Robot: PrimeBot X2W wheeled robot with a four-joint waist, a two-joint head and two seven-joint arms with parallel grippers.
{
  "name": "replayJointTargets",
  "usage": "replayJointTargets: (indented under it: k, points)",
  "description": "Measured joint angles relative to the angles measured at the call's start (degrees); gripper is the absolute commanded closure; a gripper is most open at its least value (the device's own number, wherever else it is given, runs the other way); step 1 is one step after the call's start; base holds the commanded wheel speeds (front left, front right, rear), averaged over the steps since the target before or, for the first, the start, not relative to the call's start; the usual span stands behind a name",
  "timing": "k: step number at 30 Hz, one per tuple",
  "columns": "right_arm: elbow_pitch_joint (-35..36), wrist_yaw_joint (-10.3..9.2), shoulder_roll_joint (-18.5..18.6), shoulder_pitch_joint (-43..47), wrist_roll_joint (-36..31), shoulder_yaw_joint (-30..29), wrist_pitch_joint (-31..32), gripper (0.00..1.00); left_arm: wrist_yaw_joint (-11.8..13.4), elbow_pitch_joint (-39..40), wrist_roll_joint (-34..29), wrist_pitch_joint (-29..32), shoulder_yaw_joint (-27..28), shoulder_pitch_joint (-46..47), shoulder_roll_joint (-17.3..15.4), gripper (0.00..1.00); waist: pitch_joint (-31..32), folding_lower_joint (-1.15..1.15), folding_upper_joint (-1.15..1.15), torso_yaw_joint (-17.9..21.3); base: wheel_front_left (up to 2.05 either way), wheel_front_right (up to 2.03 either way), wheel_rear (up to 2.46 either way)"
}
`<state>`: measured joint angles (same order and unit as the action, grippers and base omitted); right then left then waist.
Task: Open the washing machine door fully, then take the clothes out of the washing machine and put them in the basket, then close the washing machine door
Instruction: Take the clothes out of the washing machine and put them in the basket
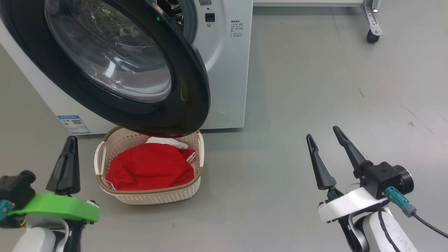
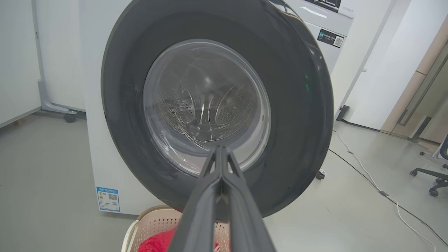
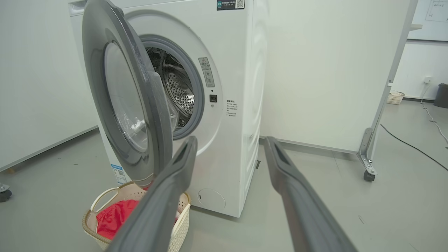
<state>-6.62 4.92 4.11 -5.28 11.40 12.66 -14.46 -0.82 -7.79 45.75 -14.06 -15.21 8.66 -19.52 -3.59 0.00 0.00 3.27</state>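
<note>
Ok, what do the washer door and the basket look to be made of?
The washing machine door: ring looks like glossy black plastic, showing sheen and reflections; bowl is clear, glass or clear plastic, can't tell. The basket: matte cream moulded plastic, by its even punched holes, with a brown woven-look rim.

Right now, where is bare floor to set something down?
Bare grey floor lies right of the washing machine and the basket. Crowded: under the washing machine door, where the basket holds the clothes.

The washing machine (image 1: pixel 227 87) bears a blue QR-code label (image 1: pixel 74 124) and small printed lines (image 1: pixel 237 28), too small to read.
</note>
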Motion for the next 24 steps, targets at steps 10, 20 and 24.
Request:
replayJointTargets:
  k: [10,20,24]
  points:
    - [0.13,0.08,0.0,0.05,0.0,-0.04,0.0,0.0,3.63,0.0,-6.12,-0.79,-0.49,-4.48,1.05,0.9,0.09,0.0,0.0,-0.27,0.0,0.0,0.0]
    - [0.13,0.51,-0.03,0.21,0.0,-0.02,0.0,0.0,4.56,0.08,-11.44,-0.65,-1.12,-6.39,2.88,0.0,0.27,0.0,0.0,-0.32,0.0,0.0,0.0]
    - [0.12,0.51,-0.05,0.27,0.0,0.0,0.0,0.0,4.83,0.99,-12.11,-0.65,0.36,-6.39,4.22,0.0,0.37,0.0,0.0,-0.31,0.0,0.0,0.0]
